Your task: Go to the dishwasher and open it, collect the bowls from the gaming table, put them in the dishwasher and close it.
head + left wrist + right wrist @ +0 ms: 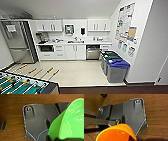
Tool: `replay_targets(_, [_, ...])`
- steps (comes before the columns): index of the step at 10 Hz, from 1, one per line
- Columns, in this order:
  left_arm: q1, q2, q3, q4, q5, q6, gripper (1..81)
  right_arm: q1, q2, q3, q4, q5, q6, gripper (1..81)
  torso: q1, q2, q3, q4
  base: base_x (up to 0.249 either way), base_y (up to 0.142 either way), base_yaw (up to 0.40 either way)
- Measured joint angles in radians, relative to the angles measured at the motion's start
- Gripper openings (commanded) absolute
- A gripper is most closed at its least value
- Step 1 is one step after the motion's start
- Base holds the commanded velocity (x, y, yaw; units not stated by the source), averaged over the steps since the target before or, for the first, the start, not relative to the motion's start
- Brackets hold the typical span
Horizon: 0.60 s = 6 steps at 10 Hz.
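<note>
Head view: the dishwasher [93, 52] sits under the counter [75, 43] on the far wall, right of the white cabinet doors and just left of a row of bins [117, 67]. A dark band runs along its top edge. I cannot tell whether that means the door is ajar or closed. The tiled floor between here and there is open, with a foosball table [22, 86] close at the lower left and a fridge [17, 42] at the far left. The step in hand looks like carrying both bowls across to the machine.

Left wrist view: the green bowl [70, 121] hangs above a wooden floor [11, 112], and its lower rim runs into the dark left tool [55, 138]. I judge the tool clamped on that rim.

Right wrist view: the orange bowl [115, 134] likewise hangs over the wood floor, with the right tool [131, 138] dark against its rim and, by my judgement, clamped on it.

To do this well:
1. Steer a straight line between the foosball table's corner and the bins, favouring the middle.
2. Keep both wrists steady, since each bowl seems held by 1 edge only and could swing or slip.
3. Stop short enough that the door has room to lie fully down.
4. Check the door's state on arrival, as neither tool is free to pull the handle.
</note>
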Motion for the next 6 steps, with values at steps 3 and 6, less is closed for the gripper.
replay_targets(3, [0.000,0.003,-0.002,0.000,0.001,0.000,1.0,0.003,-0.003,0.000,0.000,0.000,0.000,1.0,0.001,0.000,0.000,0.000,0.189,-0.062,0.000])
replay_targets(6, [0.004,-0.001,-0.001,0.000,0.002,0.000,1.0,-0.004,0.004,-0.003,0.000,-0.002,0.000,1.0,0.000,0.000,0.000,0.000,0.186,0.000,0.000])
